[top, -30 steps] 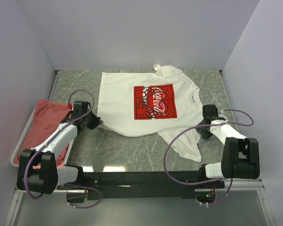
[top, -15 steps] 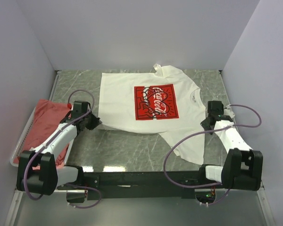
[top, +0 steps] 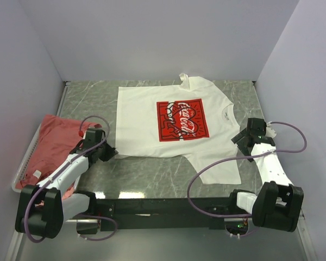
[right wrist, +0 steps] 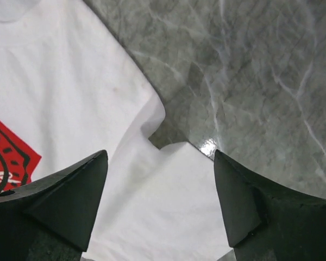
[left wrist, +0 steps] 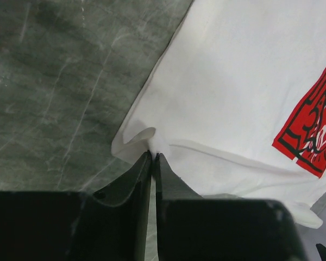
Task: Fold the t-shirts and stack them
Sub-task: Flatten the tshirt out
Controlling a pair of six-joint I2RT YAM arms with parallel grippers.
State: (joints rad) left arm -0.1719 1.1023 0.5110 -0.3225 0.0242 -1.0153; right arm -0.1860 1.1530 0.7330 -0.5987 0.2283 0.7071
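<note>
Lying flat on the desk [top: 146, 174], the white t-shirt [top: 174, 128] has its long axis running from right collar to left hem. The left end effector [top: 110, 153], its arm stretched low and forward, is clenched on the near-left hem corner. The right end effector [top: 243, 138], released with jaws wide, hovers over the right sleeve edge. Pink t-shirts [top: 57, 138] sit in the basket [top: 22, 174] at left.
</note>
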